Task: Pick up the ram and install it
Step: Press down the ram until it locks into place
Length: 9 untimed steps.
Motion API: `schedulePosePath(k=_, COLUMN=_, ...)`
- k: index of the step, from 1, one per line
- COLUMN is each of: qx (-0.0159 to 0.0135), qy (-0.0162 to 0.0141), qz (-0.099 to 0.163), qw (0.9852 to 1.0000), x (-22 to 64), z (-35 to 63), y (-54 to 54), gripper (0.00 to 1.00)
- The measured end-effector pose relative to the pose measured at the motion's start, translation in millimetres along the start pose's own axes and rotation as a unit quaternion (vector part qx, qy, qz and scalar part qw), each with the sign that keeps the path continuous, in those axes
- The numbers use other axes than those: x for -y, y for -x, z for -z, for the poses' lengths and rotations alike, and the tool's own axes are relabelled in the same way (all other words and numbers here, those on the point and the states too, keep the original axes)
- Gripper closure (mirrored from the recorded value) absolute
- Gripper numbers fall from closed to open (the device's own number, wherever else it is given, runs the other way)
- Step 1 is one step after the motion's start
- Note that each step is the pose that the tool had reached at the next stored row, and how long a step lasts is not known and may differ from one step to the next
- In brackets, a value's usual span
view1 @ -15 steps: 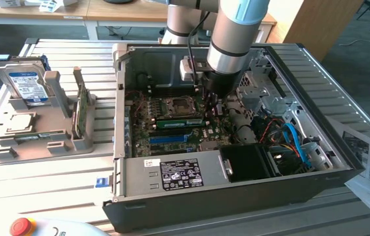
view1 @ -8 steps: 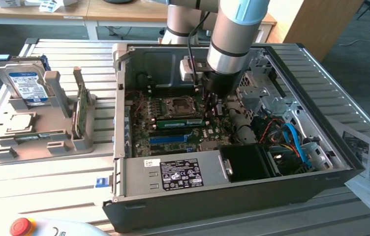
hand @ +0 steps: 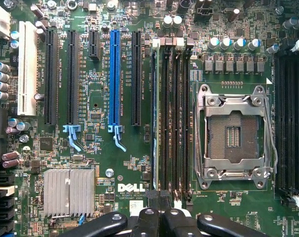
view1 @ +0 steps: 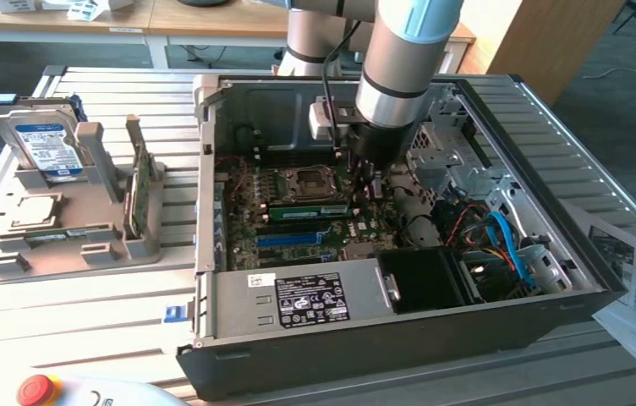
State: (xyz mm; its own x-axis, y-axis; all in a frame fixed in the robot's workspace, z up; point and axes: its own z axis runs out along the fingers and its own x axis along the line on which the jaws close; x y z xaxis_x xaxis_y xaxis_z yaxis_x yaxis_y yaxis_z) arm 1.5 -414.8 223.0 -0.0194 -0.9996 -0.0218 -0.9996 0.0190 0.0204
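Your arm reaches into open computer case [view1: 295, 372]. Fingers [hand: 148, 222] clenched above ram [view1: 307, 211], which stands on edge in memory slot just beside CPU socket [view1: 309, 181]. Install step, likely seating. Whether fingers touch ram: cannot tell. Seating calls for straight, even downward push.

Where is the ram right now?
In the exterior view the ram stands seated on the motherboard inside the case, beside the processor socket, near the hand.

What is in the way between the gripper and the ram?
Nothing visible. The ram stands on edge in a slot beside the CPU socket. The shut gripper hangs over one end of the slot row, with no cable or part between them.
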Motion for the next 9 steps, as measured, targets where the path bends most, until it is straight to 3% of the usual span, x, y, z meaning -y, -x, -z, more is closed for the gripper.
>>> schedulePosePath(k=9, qx=0.0000, qy=0.0000, qz=0.000, qw=1.0000, x=0.0, z=-0.8, y=0.0, gripper=0.89)
